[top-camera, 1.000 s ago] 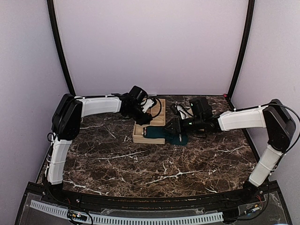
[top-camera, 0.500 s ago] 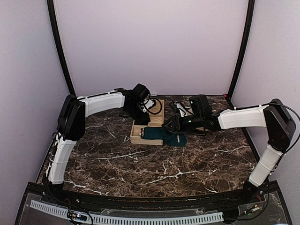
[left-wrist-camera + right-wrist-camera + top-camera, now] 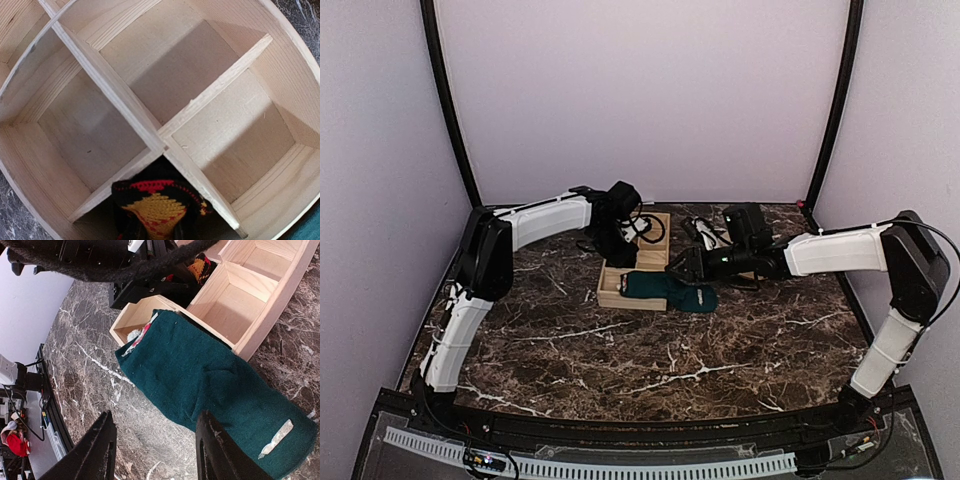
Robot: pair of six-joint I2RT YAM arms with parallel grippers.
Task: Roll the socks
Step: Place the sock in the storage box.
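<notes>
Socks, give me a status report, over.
Left gripper shut on argyle sock, over wooden box compartments. Right gripper open, empty, beside teal sock draped over box edge. Nothing blocking.

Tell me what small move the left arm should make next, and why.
Probably lower the argyle sock straight down and let go. The left gripper holds it bunched just past the divider crossing of the wooden box, over one compartment.
</notes>
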